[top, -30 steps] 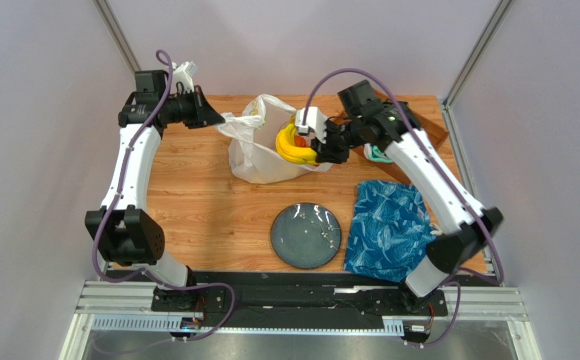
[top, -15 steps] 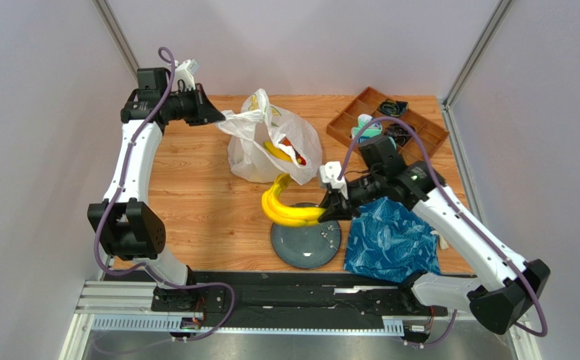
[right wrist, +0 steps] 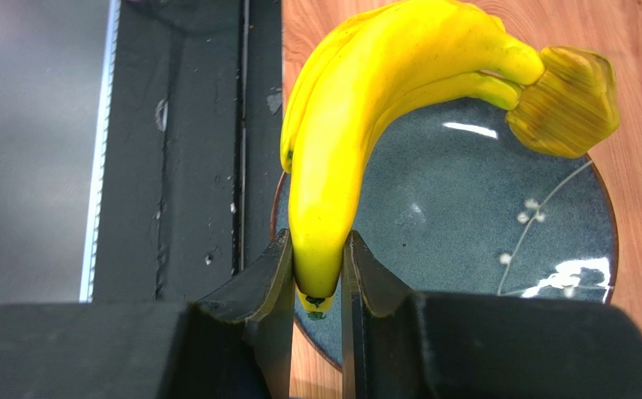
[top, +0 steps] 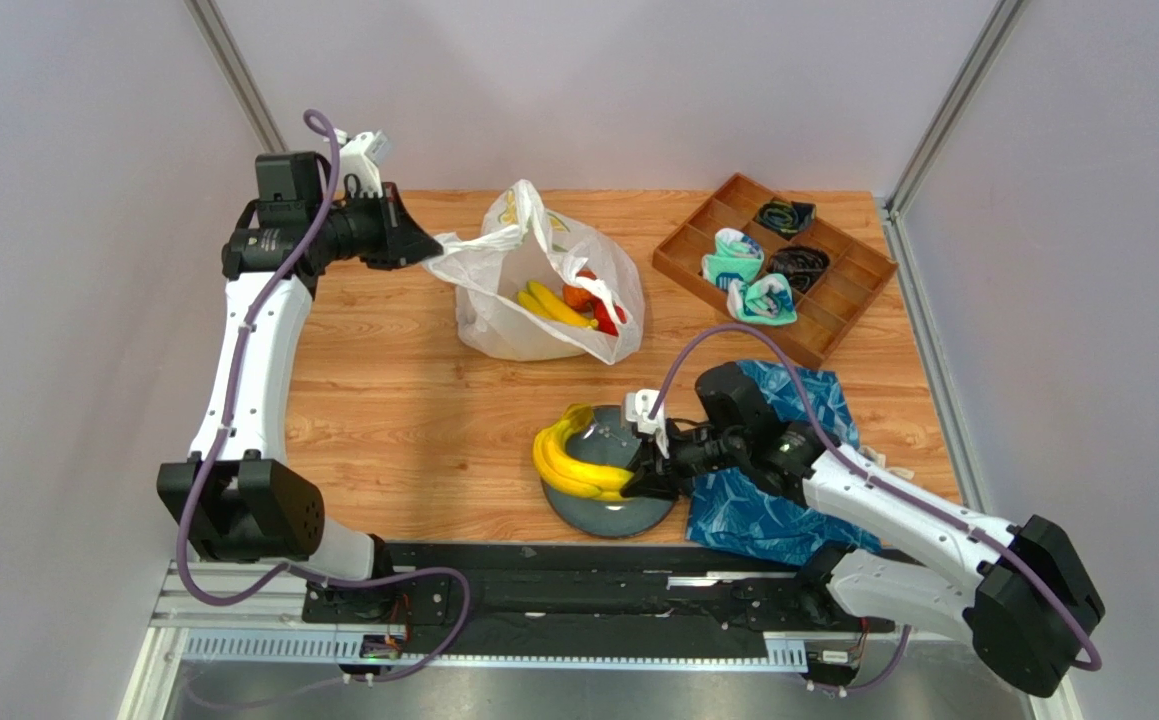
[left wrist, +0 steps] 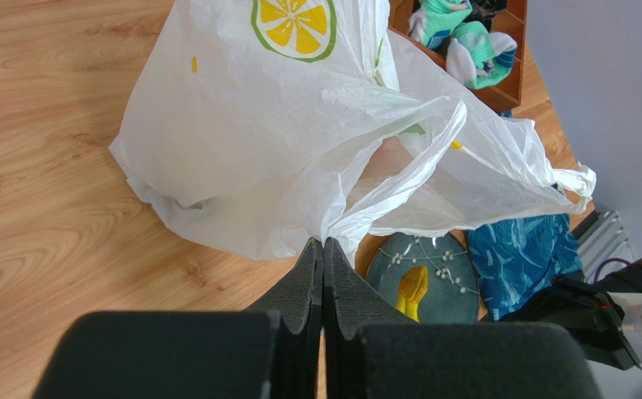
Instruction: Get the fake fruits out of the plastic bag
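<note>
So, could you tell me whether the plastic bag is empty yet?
Not empty: bananas and a red fruit show inside the plastic bag.

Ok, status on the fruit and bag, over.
Status: left fingers shut on plastic bag handle; right fingers shut on banana bunch, over plate. More fake fruits inside bag. Nothing in the way.
</note>
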Tool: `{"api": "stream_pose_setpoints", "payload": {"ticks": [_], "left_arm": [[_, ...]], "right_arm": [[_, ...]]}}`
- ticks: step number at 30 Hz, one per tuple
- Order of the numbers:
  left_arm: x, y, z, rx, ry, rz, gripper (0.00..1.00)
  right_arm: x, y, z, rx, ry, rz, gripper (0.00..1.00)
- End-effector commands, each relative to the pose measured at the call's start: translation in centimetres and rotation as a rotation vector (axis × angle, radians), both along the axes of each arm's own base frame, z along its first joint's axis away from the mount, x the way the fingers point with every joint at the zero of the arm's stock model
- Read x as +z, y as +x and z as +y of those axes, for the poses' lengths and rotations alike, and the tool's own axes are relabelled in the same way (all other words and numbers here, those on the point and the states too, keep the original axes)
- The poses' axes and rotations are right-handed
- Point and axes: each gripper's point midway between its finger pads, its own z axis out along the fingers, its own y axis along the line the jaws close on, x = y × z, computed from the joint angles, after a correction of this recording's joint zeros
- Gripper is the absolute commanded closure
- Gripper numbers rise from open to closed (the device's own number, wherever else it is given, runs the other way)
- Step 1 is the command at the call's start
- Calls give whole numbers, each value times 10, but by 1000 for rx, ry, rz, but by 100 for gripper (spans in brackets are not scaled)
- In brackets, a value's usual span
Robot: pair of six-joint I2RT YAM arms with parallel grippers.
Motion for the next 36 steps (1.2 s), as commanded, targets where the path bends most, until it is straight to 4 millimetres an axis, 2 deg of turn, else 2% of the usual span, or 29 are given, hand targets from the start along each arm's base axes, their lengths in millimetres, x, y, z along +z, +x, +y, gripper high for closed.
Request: {"api": "stream_pose_setpoints", "payload": {"ticks": [1, 3, 4, 7, 8, 11, 12, 13, 14, 16, 17, 18, 20, 21, 23, 24, 25, 26, 29, 30, 31, 32, 33, 34, 35, 36], "left_arm": [[11, -11, 4, -6, 41, -62, 100], [10, -11, 5, -8, 46, -65, 100], [10, -12, 5, -10, 50, -64, 100], [11, -12, 5, -11, 54, -71, 100], [11, -13, 5, -12, 55, -72, 100], [11, -14, 6, -11, 62, -76, 100], [10, -15, 6, -9, 62, -73, 100], [9, -15, 6, -10, 61, -70, 100], [10, -17, 5, -15, 58, -70, 100], [9, -18, 3, -28, 49, -70, 100], [10, -18, 2, -28, 44, -71, 100], [12, -18, 1, -32, 42, -79, 100], [14, -19, 0, -39, 33, -84, 100], [16, -19, 0, -40, 33, -89, 100], [22, -19, -1, -47, 25, -100, 100], [24, -19, -3, -52, 20, -103, 100], [27, -19, -3, -52, 18, -109, 100], [28, -19, -4, -52, 12, -105, 100], [28, -24, -8, -57, -26, -95, 100], [29, -26, -9, -59, -33, -102, 100], [22, -29, -10, -57, -44, -78, 100], [24, -35, -11, -57, -45, -87, 100], [23, -37, -11, -59, -48, -87, 100], [16, -42, -11, -57, -49, -69, 100], [18, -47, -11, -56, -48, -79, 100], [16, -51, -12, -56, -48, -80, 100]], "right_arm": [[8, 22, 18, -128, 111, -51, 99], [6, 19, 24, -138, 124, -11, 98], [-6, 14, 25, -141, 95, 18, 98], [-17, 3, 28, -142, 97, 57, 93], [-26, -3, 26, -139, 88, 73, 82], [-28, -9, 29, -113, 92, 84, 61], [-33, -10, 28, -106, 62, 102, 46], [-33, -13, 29, -85, 42, 128, 11], [-30, -17, 29, -71, -7, 169, 0], [-32, -19, 29, -31, -62, 184, 0], [-36, -22, 23, -24, -111, 203, 0], [-25, -16, 28, -14, -104, 172, 0], [-18, -8, 24, -26, -135, 131, 0], [-1, -2, 27, -33, -110, 91, 0], [17, 6, 25, -35, -98, 26, 0], [25, 4, 19, -31, -108, 8, 0], [43, 11, 20, -40, -90, -46, 0], [48, 12, 15, -35, -105, -76, 0], [91, 29, 17, -114, -63, -153, 0], [98, 34, 19, -142, -63, -145, 0], [107, 40, 22, -173, -60, -141, 0], [133, 45, 28, -186, -23, -154, 0], [133, 50, 36, -198, -35, -116, 0], [144, 56, 40, -216, -19, -111, 1], [160, 64, 48, -232, 27, -134, 2], [163, 71, 54, -241, 45, -155, 3]]}}
